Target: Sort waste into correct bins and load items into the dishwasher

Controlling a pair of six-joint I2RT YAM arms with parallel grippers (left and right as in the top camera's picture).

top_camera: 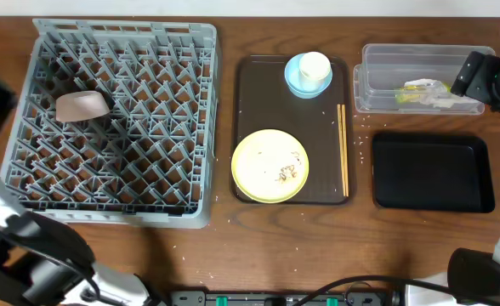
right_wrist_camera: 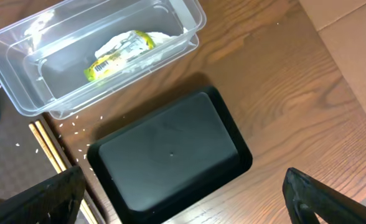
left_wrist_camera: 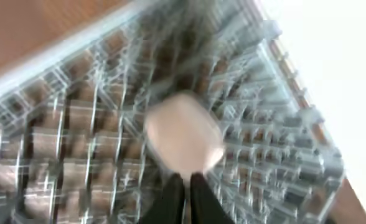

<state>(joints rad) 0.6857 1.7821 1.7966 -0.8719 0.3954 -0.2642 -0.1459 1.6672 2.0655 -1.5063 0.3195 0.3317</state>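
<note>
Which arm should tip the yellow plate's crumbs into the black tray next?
Probably right. The right gripper hangs open by the black tray, where the crumbs go. The left gripper is shut over the dish rack, on the plate's other side.

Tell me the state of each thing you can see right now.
Rack: holds the pale bowl.
Pale bowl: tipped on its side.
Blue bowl: upright on the brown tray, cup inside.
Cup: upright.
Plate: flat, crumbs on it.
Tub: holds the wrapper.
Wrapper: crumpled.
Black tray: nothing in it.
Left claw: shut.
Right claw: open.
</note>
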